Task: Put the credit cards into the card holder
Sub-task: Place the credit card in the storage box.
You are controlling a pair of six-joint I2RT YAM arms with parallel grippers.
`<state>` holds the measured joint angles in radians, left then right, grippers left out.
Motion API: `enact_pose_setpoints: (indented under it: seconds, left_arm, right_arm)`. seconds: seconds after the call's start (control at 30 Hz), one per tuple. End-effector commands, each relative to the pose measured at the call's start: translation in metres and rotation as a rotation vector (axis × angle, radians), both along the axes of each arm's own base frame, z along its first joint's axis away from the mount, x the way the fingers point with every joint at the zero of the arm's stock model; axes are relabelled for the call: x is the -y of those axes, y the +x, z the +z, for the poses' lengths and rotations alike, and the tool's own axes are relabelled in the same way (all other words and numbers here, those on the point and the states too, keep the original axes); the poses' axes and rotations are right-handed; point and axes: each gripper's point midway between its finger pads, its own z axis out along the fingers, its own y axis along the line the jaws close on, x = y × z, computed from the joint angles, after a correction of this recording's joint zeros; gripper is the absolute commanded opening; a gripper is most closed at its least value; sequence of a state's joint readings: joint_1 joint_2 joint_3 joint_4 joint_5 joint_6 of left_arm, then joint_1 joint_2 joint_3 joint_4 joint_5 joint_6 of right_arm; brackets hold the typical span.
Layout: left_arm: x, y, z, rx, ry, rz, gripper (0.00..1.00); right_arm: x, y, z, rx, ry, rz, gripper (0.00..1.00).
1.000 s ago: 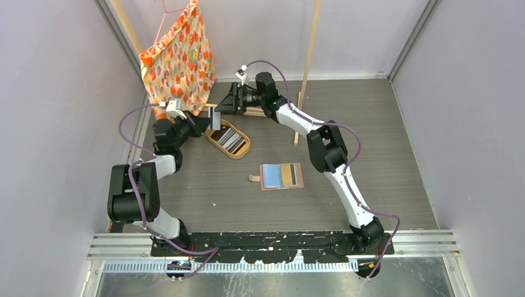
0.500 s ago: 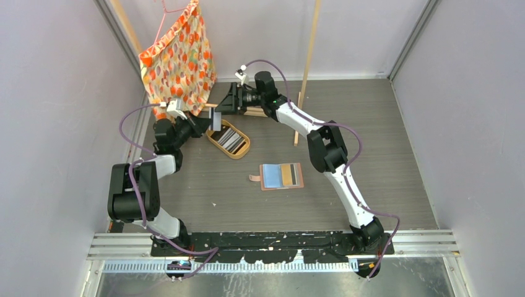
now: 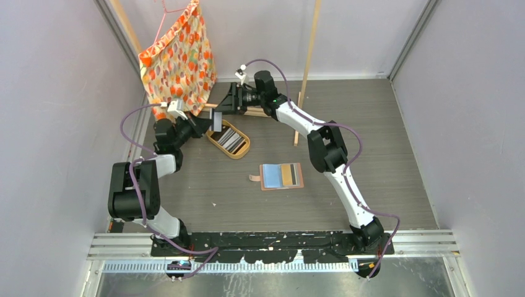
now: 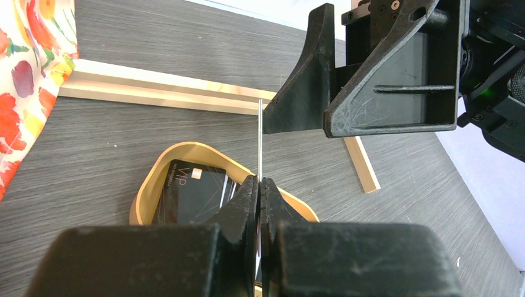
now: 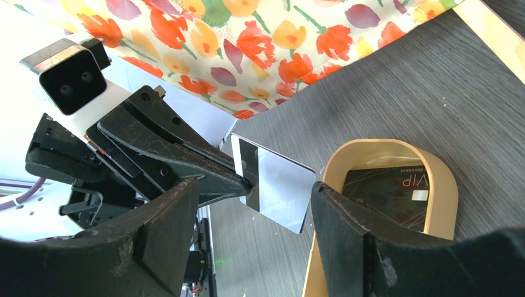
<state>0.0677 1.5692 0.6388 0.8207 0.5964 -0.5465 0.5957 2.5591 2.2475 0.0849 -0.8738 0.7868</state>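
Left gripper (image 4: 260, 182) is clamped on one end of a silver card (image 5: 278, 185), holding it on edge over the tray (image 3: 244, 148). The right gripper (image 5: 255, 185) faces it with its jaws apart, one on each side of the card and touching neither face. It looks like a handover.

The biggest risk, I judge, is arm against arm. The two grippers are nose to nose, and a push forward by the right one could drive its fingers into the other's.

The flowered cloth (image 3: 179, 59) hangs just behind the left arm and could snag if that arm pulls back.

Below, the tray holds more cards (image 4: 189, 195), a black one on top. A card let go too early would drop back among them or onto the table (image 3: 216, 185).

The wallet (image 3: 282, 176) lies open near the middle of the table, well apart from both grippers, so a skewed grip now would make its pocket hard to hit.

Smallest but likeliest: the card is thin, and a finger meeting its edge rather than its face could bend it or twist it out of the pinch.
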Motion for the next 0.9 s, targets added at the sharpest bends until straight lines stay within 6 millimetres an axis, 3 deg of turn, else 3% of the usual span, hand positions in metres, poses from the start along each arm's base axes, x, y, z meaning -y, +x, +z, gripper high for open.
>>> enact_pose_setpoints:
  seconds: [0.0,0.33,0.87]
  left_arm:
    - [0.0,0.009,0.027,0.095,0.003,-0.015,0.0]
    - [-0.001,0.011,0.025,0.08,0.004,-0.009,0.01]
    - [0.004,0.012,0.026,0.081,-0.001,-0.047,0.0]
  right_arm:
    - [-0.008,-0.017,0.068,0.117,0.105,0.053,0.71]
    - [-0.006,-0.028,0.083,0.129,0.159,0.107,0.67]
    - [-0.007,-0.028,0.078,0.133,0.147,0.108,0.66]
